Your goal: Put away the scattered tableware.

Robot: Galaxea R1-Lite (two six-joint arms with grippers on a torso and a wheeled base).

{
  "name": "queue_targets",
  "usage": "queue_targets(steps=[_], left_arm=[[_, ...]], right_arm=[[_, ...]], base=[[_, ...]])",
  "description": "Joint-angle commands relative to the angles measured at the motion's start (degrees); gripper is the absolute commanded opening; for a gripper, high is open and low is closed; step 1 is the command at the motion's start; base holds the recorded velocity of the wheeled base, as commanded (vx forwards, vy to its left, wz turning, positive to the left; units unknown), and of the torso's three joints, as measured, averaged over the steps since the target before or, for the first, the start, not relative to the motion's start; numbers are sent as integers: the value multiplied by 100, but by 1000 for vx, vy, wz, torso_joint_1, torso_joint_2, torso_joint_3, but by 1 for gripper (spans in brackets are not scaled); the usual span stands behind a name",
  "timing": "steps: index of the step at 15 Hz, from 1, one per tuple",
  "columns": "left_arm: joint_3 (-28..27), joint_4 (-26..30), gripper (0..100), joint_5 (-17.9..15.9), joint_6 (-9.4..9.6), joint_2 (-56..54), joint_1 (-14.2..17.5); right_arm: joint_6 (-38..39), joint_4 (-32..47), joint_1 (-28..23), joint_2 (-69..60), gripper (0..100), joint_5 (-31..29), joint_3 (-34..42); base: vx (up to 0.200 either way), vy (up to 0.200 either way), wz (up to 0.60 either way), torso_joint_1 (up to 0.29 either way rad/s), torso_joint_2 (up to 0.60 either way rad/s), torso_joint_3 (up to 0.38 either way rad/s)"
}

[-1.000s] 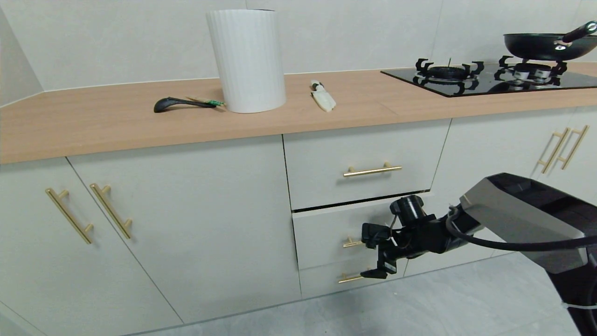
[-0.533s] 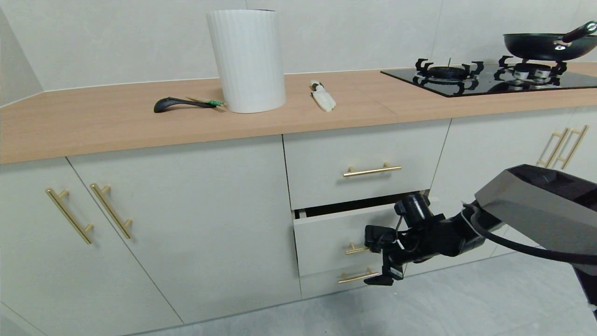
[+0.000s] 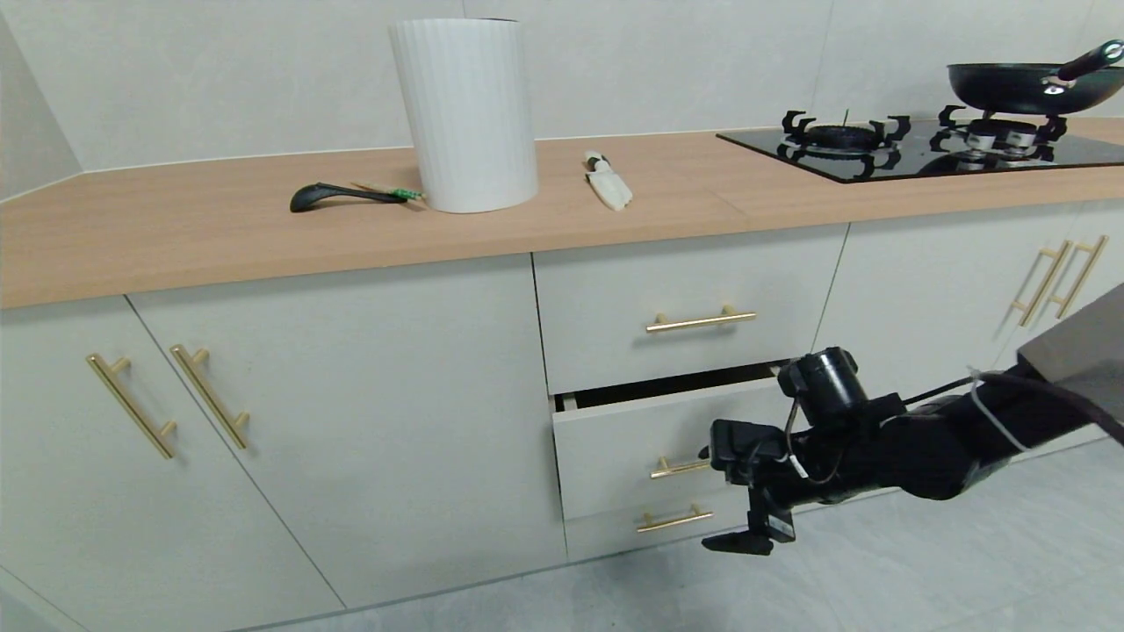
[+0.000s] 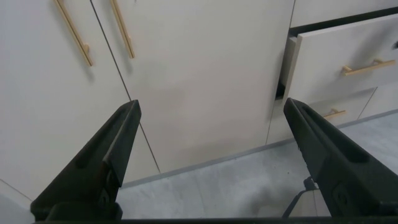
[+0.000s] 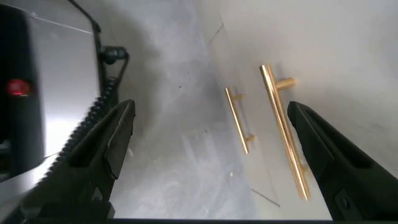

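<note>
In the head view the middle drawer (image 3: 632, 439) stands a little way out of the cabinet, just left of the right fingers (image 3: 740, 543); its opening is a dark slit and we cannot tell what lies inside. Those fingers are spread wide, one above the other, with nothing gripped, and the right arm (image 3: 931, 443) reaches in low from the right, roughly level, with the drawer's gold handle (image 3: 680, 468) just beside the fingers on their left. High above them and to the left, the tableware lies on the worktop (image 3: 176, 237): a black spoon (image 3: 338, 195) and chopsticks (image 3: 391, 190) to the left of a tall white ribbed container (image 3: 464, 114), and a white utensil (image 3: 608, 184) to its right. We cannot see into the container. Farther up and to the right, a black pan (image 3: 1010, 86) sits on the hob (image 3: 922, 149). In the left wrist view the left fingers (image 4: 112, 149) are also wide apart and hold nothing. Beyond them are pale cabinet doors (image 4: 199, 81), and the open drawer (image 4: 348, 68) is off to one side. In the right wrist view the right fingers (image 5: 106, 143) gape, and the drawer's handle (image 5: 283, 137) shows in the gap ahead of them, nearer one finger, with the lower drawer's handle (image 5: 239, 121) beyond it and grey floor (image 5: 161, 112) past that.
</note>
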Motion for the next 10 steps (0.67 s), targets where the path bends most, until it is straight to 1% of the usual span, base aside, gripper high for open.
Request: queue_targets(steps=[1,4,8,10], left_arm=[[0,-2,100,0,-1,0,1],[0,-2,100,0,-18,0,1],[0,-2,100,0,-27,0,1],[0,-2,100,0,-36,0,1]], right_arm=[[130,-116,-129,-709,100,-6,230],[191,-318,-304,-647,100,-24,221],[174,-344,-726,-217,100,-15,-315],[156,-336,-770,100,100,-6,-561]], base=[[0,0,0,0,0,0],[0,0,0,0,0,0],[0,0,0,0,0,0],[0,0,0,0,0,0]])
